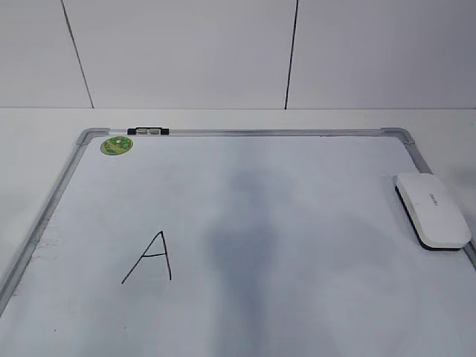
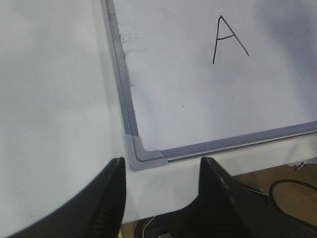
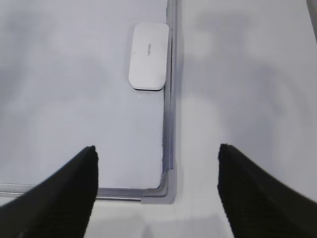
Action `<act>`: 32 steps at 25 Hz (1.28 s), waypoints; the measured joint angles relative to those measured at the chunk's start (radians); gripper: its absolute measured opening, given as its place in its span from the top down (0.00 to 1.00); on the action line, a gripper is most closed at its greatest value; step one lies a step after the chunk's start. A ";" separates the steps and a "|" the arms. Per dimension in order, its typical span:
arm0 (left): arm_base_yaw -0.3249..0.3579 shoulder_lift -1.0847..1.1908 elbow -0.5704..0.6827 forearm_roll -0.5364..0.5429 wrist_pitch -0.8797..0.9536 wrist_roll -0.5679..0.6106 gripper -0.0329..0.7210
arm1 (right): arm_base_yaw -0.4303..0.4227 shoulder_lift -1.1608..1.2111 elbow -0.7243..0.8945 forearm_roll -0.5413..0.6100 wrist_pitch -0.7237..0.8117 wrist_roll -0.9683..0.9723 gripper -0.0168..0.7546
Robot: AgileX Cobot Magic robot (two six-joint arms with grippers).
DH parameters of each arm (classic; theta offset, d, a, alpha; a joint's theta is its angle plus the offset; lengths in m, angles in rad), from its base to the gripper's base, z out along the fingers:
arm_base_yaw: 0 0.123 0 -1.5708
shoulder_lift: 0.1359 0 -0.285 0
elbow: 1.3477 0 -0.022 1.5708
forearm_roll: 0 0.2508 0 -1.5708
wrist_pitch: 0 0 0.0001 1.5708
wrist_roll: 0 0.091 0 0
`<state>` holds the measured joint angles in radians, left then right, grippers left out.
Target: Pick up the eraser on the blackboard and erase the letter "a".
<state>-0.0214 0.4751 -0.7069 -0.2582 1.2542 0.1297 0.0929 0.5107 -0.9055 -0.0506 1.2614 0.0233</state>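
White wall panels back a pale worktop [image 1: 44, 123], and on it lies the blackboard [image 1: 245, 223], really a white board in a grey frame, with a green sticker [image 1: 117, 145] near its far left corner. A capital "A" [image 1: 149, 257] is drawn left of centre; no small cursive "a" shows in any view, so its place cannot be told.

Neither arm appears in the exterior view. The right pincer [image 3: 157, 191] hangs spread wide above the board's near right corner, holding nothing; the left pincer [image 2: 162, 198] is also spread and empty, over the near left corner.

The eraser [image 1: 433, 210] lies flat at the board's right edge, its long side just beside the frame.

The pickup looks not yet begun. The right pincer should probably go forward along the frame, centre over the eraser, and close across its narrow width. The frame-side finger has little room, so it may catch the rail; nudging the eraser inward first could help.
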 joint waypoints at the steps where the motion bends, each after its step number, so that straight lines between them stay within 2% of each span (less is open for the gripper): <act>1: 0.000 -0.023 0.018 0.002 0.003 0.000 0.48 | 0.000 -0.023 0.016 0.000 0.001 0.000 0.21; 6: 0.000 -0.087 0.092 0.009 0.005 -0.002 0.48 | 0.000 -0.120 0.127 -0.006 0.003 0.000 0.21; 16: 0.000 -0.098 0.159 0.053 -0.043 -0.002 0.48 | 0.000 -0.214 0.354 -0.040 0.005 0.000 0.21; 32: 0.000 -0.098 0.201 0.092 -0.152 -0.002 0.48 | 0.000 -0.215 0.406 -0.045 -0.119 0.000 0.21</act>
<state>-0.0214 0.3769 -0.5063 -0.1659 1.1021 0.1276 0.0929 0.2952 -0.4995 -0.0958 1.1421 0.0233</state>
